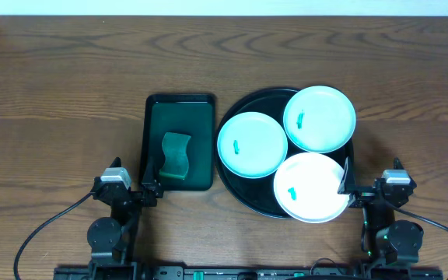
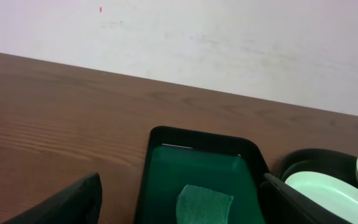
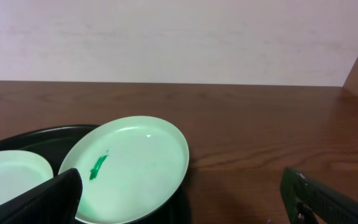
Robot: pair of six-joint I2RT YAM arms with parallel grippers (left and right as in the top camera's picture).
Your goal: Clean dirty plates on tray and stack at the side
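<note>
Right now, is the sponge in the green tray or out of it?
In. The sponge lies on the green tray's floor, inside its rim.

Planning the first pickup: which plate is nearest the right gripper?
The whitest plate, at the tray's robot-side edge; the other two are mint-tinted and farther back.

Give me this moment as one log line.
left pincer open, empty | right pincer open, empty | three plates on black tray, all smeared | sponge in green tray

No writing to read
The plates (image 1: 252, 145), black tray (image 1: 243, 190), green tray (image 1: 179, 117) and wall (image 2: 229, 37) show no legible text, label, brand or number
</note>
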